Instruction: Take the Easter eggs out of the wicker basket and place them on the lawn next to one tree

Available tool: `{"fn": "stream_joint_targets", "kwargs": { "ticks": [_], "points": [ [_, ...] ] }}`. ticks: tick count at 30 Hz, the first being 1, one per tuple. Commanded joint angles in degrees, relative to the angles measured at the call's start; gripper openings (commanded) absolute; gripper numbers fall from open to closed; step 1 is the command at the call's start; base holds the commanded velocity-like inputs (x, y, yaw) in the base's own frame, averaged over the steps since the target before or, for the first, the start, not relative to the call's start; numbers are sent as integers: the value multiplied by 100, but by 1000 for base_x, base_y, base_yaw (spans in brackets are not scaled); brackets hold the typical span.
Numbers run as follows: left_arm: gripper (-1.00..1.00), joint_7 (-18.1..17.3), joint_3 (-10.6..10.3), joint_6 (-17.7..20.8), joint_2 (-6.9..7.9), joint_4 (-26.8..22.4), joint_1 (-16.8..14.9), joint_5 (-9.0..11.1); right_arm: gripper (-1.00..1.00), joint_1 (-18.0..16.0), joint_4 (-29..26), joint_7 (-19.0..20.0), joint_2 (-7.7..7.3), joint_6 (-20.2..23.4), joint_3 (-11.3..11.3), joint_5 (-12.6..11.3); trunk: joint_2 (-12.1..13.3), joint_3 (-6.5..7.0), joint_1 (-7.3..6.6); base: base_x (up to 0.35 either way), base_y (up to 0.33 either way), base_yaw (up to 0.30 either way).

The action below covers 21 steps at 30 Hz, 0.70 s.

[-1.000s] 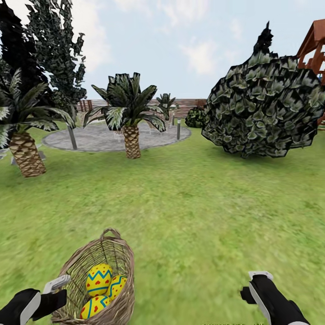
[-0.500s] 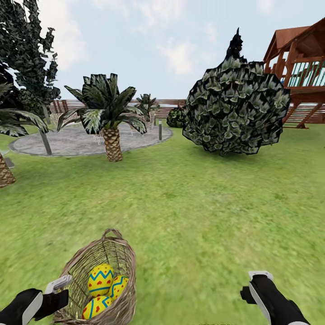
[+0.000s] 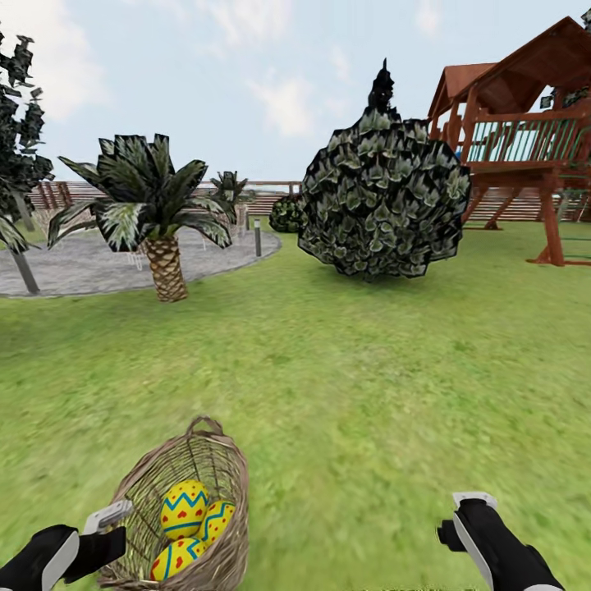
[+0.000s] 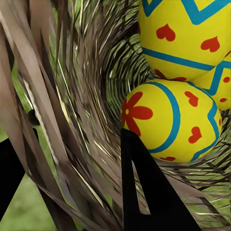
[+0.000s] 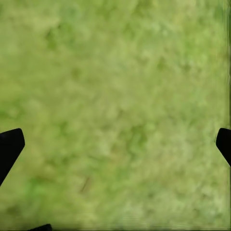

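Head view: the left claw [image 3: 111, 533] pinches the basket [image 3: 222, 484] rim, three eggs [image 3: 182, 509] inside just beside it; the right claw [image 3: 460, 517] hangs over lawn [image 3: 369, 369], well apart

Left wrist view: fingers [image 4: 149, 192] straddle the basket [image 4: 72, 120] wall, eggs [image 4: 173, 120] just beyond

Right wrist view: the right claw [image 5: 115, 144] is spread above lawn [image 5: 115, 96]

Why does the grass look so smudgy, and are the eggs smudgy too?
Right wrist view: the lawn is a soft green blur, no blades showing. Left wrist view: the eggs are crisp, the wicker basket streaky. Head view: grass smeared near the basket, no shadows.
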Motion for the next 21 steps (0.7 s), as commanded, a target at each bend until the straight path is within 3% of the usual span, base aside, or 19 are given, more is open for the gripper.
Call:
{"fn": "stream_joint_targets", "kwargs": {
  "ticks": [1, 21],
  "points": [
    [-100, -18, 53, 49, -2, -12, -1, 51, 100, -4, -9, -20, 1, 21, -2, -16, 39, 13, -23, 0, 0, -279],
    [-100, -18, 53, 49, -44, -12, -1, 51, 100, -4, -15, -20, 1, 20, -3, -16, 841, 372, -463, 0, 0, -280]
  ]
}}
